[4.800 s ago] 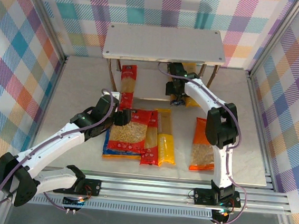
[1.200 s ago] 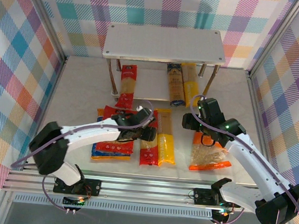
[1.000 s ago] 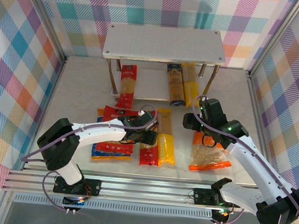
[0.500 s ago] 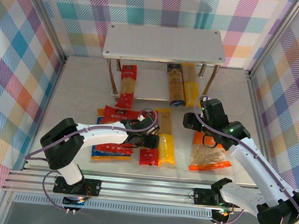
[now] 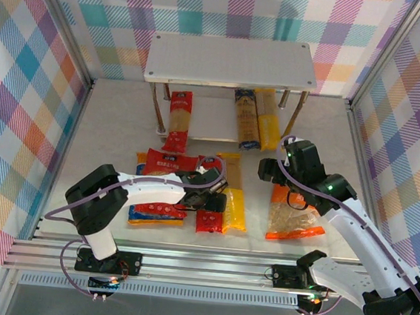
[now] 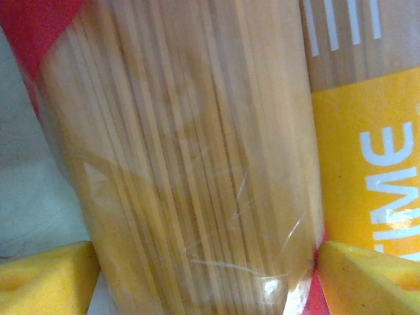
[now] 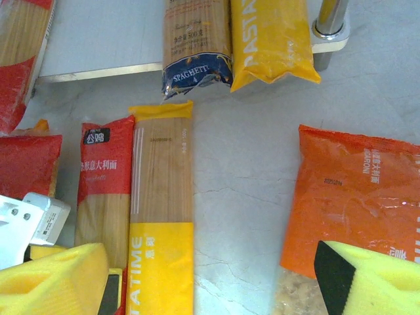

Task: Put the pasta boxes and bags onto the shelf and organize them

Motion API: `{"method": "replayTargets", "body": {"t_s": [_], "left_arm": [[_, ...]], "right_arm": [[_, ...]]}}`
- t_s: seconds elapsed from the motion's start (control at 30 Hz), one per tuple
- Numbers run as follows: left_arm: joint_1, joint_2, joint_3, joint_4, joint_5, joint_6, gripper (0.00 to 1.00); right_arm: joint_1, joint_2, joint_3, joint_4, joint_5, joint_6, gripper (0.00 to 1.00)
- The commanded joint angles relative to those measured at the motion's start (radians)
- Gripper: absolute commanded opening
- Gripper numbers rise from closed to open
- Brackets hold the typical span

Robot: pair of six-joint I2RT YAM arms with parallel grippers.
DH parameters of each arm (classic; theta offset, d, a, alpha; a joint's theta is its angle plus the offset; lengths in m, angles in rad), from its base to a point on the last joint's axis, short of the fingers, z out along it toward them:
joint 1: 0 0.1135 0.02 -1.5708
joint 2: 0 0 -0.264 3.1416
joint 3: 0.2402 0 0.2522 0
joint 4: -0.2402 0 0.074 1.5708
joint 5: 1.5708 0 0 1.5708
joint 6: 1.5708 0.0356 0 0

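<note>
1. The bench [image 5: 108, 133] carries everything, and the shelf [image 5: 230, 61] stands at its far side on thin metal legs.
2. The orange bag [image 5: 294, 214] lies flat on the bench at the right, well apart from the shelf. The red bag [image 5: 166, 161] lies flat at the left, with the left arm crossing over it.
3. Three packs lie on the shelf's lower board. The red pack [image 5: 179, 116] is at the left. The dark blue pack [image 5: 246, 118] and the yellow pack [image 5: 267, 118] touch side by side at the right, their near ends overhanging the front edge.
4. Between the two bags, the second red pack [image 5: 208, 221] and the yellow-ended pack [image 5: 230, 204] lie lengthwise on the bench, touching.
5. The left claw [image 6: 207, 275] sits low over the second red pack, a foam pad at each long edge. I cannot tell whether the pads are pressing it.
6. The right claw [image 7: 211, 282] hovers above the bench between the yellow-ended pack and the orange bag, its fingers spread wide.
</note>
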Motion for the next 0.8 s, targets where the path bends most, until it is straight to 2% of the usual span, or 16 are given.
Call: {"method": "replayTargets", "body": {"t_s": [0.0, 0.17, 0.3, 0.47, 0.77], "left_arm": [[-0.013, 0.041, 0.018, -0.002, 0.038, -0.023, 0.86], [-0.023, 0.073, 0.043, -0.031, 0.032, -0.006, 0.86], [-0.045, 0.118, 0.090, -0.114, -0.002, 0.035, 0.87], [-0.049, 0.136, 0.068, -0.096, 0.012, 0.033, 0.86], [-0.047, 0.137, 0.060, -0.089, 0.055, 0.057, 0.64]], "right_arm": [[-0.002, -0.017, -0.003, 0.021, 0.000, -0.012, 0.83], [-0.002, -0.017, -0.004, 0.025, -0.003, -0.010, 0.83], [-0.002, -0.013, -0.004, 0.030, -0.006, -0.011, 0.83], [-0.002, -0.009, -0.001, 0.031, -0.009, -0.011, 0.83], [-0.002, -0.008, 0.015, 0.023, -0.011, -0.009, 0.83]]}}
